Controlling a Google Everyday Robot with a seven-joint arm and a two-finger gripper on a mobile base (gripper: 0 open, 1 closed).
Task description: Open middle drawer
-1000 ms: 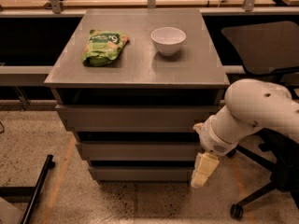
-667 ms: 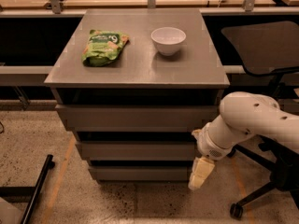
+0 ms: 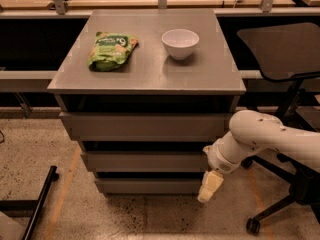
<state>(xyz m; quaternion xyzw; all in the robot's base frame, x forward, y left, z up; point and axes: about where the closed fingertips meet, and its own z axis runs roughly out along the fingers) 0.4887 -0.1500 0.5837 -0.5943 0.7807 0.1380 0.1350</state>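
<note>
At the far left a black metal bar (image 3: pixel 39 200) lies on the speckled floor. Next stands a grey cabinet (image 3: pixel 150 76), seen from above and in front, with a green snack bag (image 3: pixel 112 50) on the left of its top and a white bowl (image 3: pixel 180 42) to the bag's right. Under the top are 3 stacked handleless fronts. The middle drawer (image 3: pixel 145 161) is the 2nd, apparently shut, between the taller top drawer (image 3: pixel 145 126) and the narrow bottom drawer (image 3: pixel 150 186). My gripper (image 3: pixel 207 190) hangs pointing down just beside the right ends of the 2 lower fronts; it is spread wide. Right of my white arm (image 3: pixel 270 139) stands a dark office chair (image 3: pixel 280 49). I judge the front stiff, smooth and slippery, so I should hook its upper lip through the dark gap above.
</note>
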